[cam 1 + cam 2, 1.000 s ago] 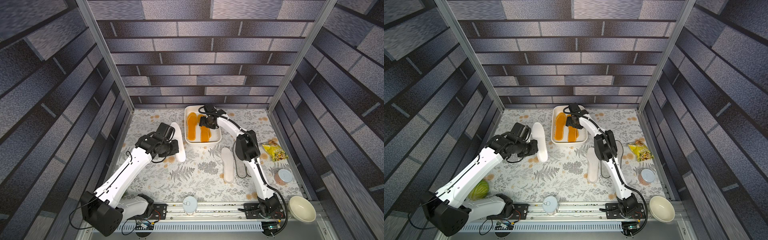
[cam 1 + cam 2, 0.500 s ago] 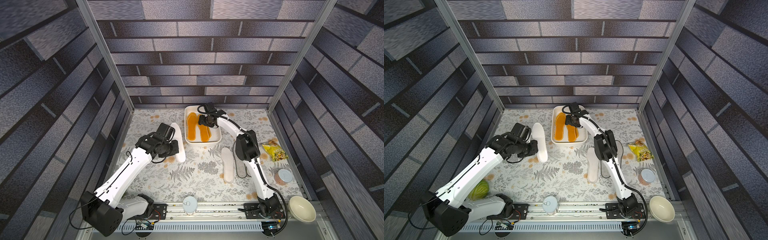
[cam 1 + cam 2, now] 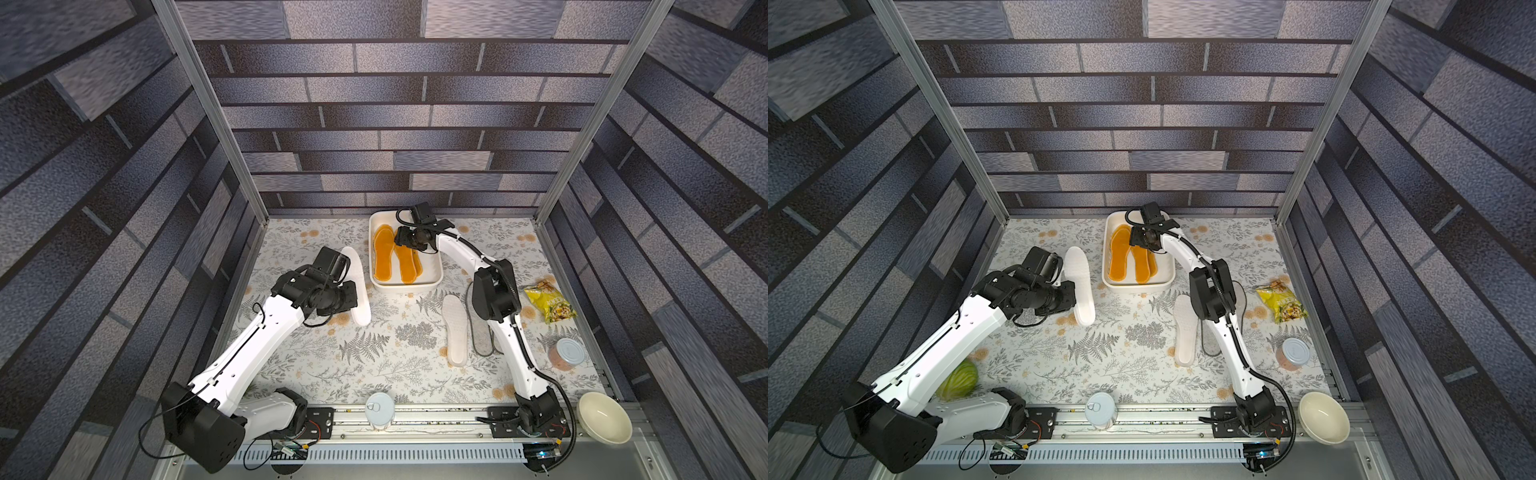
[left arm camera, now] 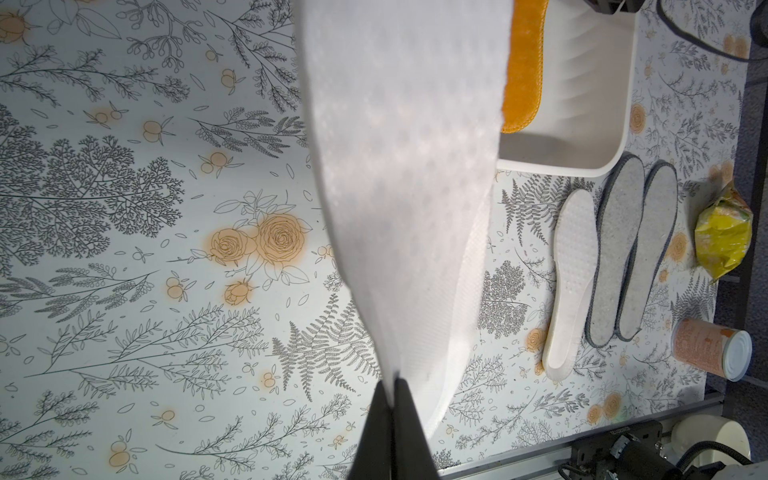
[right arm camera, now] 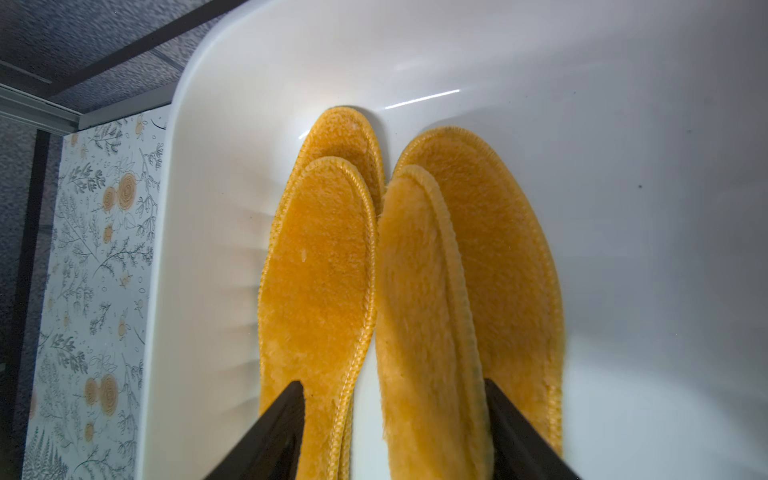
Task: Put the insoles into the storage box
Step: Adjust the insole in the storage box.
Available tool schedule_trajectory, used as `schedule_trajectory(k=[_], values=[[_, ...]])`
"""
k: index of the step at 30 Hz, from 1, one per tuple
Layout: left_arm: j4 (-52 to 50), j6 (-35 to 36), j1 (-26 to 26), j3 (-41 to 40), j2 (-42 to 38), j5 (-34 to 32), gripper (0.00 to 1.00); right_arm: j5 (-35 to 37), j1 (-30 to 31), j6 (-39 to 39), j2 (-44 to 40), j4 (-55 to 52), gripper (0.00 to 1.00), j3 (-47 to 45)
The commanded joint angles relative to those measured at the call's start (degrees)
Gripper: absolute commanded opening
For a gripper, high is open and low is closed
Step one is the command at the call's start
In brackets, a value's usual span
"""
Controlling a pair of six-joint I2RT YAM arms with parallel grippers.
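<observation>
Seeing cream bowl (image 3: 604,422) at near right corner, can (image 3: 379,409) on the front rail, cabbage (image 3: 957,380) by the left arm's base. Further in, spotting second can (image 3: 567,353) and yellow snack bag (image 3: 550,301) along the right edge.

Counting three insoles flat on the tabletop (image 3: 374,357) mid-right: one white foam insole (image 3: 454,328), then two grey felt insoles (image 4: 617,249) just beside it, edges touching, partly behind the right arm in both top views.

Holding second white insole (image 3: 362,307) in left gripper (image 4: 392,395): jaws clenched on its edge, insole stretching away from them alongside the left wall of the storage box (image 3: 405,286), outside it. Cannot tell whether its far end touches the tabletop.

At far centre, finding four orange insoles (image 5: 320,270) inside the box, two overlapping pairs side by side. Seeing right gripper (image 5: 392,384) low over them: jaws spread, one tip over each pair, clamping nothing.
</observation>
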Motion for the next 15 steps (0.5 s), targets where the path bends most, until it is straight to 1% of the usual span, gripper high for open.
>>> schedule_trajectory(k=[1,4,6,8,13,15], values=[[0.46,0.62,0.42,-0.63,-1.12,-0.03,0.0,-1.82,-0.39,-0.04,0.7,0.92,0.6,1.89],[0.37,0.66,0.41,-0.63,-1.19,-0.22,0.0,-2.02,-0.46,0.17,0.34,1.28,0.5,0.32],[0.28,0.62,0.42,-0.63,-1.31,-0.24,0.0,-1.83,-0.4,0.23,-0.11,2.22,0.39,-1.21],[0.27,0.58,0.42,-0.72,-1.31,-0.23,0.0,-1.54,-0.54,0.16,-0.49,2.67,0.3,-1.86],[0.12,0.45,0.42,-0.68,-1.38,-0.38,0.0,-1.86,-1.24,-0.14,-0.93,3.56,0.16,-2.23],[0.07,0.36,0.42,-0.63,-1.43,-0.41,0.0,-3.89,-1.81,-0.43,-1.7,5.55,0.15,-3.27]])
